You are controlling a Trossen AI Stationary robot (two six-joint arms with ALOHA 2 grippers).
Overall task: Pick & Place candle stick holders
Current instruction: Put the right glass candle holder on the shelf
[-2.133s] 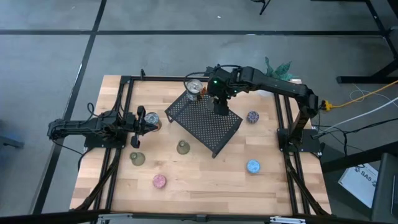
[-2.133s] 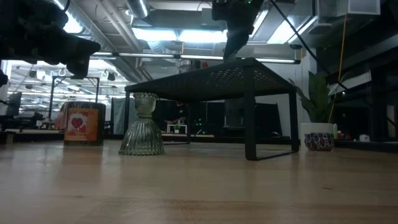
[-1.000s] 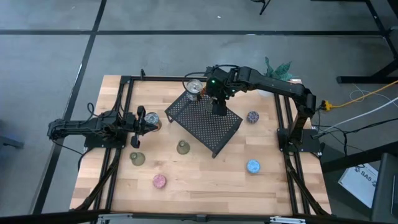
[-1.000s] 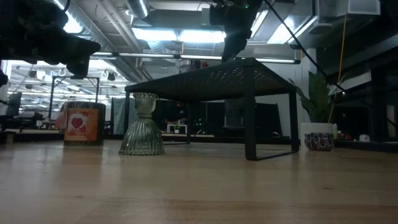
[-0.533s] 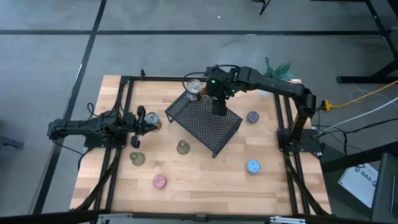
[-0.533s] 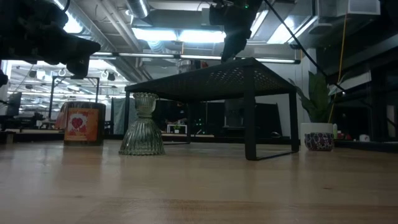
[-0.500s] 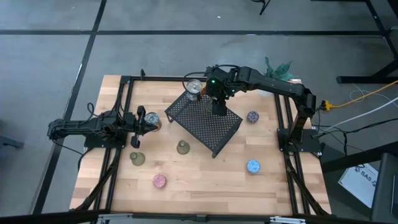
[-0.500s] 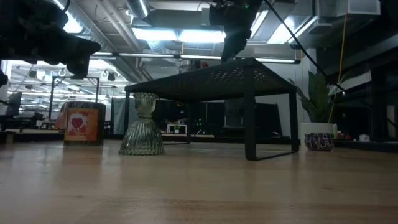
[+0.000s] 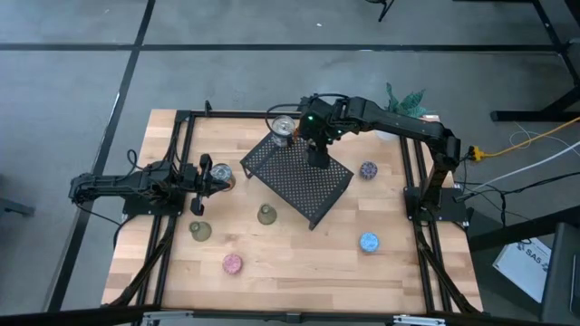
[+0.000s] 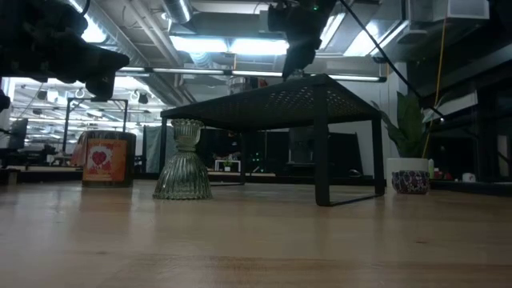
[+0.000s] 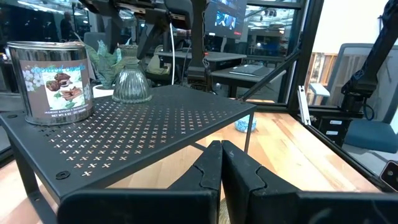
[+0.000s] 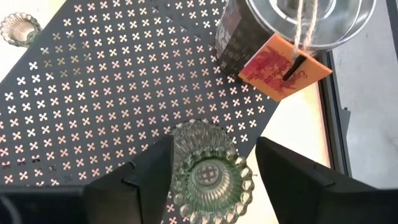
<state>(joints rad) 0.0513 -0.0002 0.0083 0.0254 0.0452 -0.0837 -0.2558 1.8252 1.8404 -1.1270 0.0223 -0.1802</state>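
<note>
A clear glass candle stick holder (image 12: 210, 177) stands upright on its base on the black perforated rack (image 9: 299, 186), near the rack's far edge. My right gripper (image 12: 214, 142) hangs over it, pointing steeply down, open, one finger on each side of the holder. Other holders stand on the table: two olive ones (image 9: 266, 215) (image 9: 199, 231). There are also small patterned tins: a pink one (image 9: 233, 263), a blue one (image 9: 368, 242) and a purple one (image 9: 367, 169). My left gripper (image 9: 207, 177) waits at the table's left, shut and level. My right gripper has one finger (image 12: 292, 174) standing clear of the holder, with rack showing in the gap. The other finger (image 12: 149, 171) is right beside the holder's beaded rim (image 12: 177, 168); whether it touches it, I cannot tell. The holder stands on the rack on its own.
A tin candle (image 12: 261, 31) with an orange tag (image 12: 283, 65) stands on the rack's far corner, close to the glass holder. A second tin (image 9: 220, 174) sits by my left gripper. A potted plant (image 9: 408, 100) stands at the far right. The table's near half has free room.
</note>
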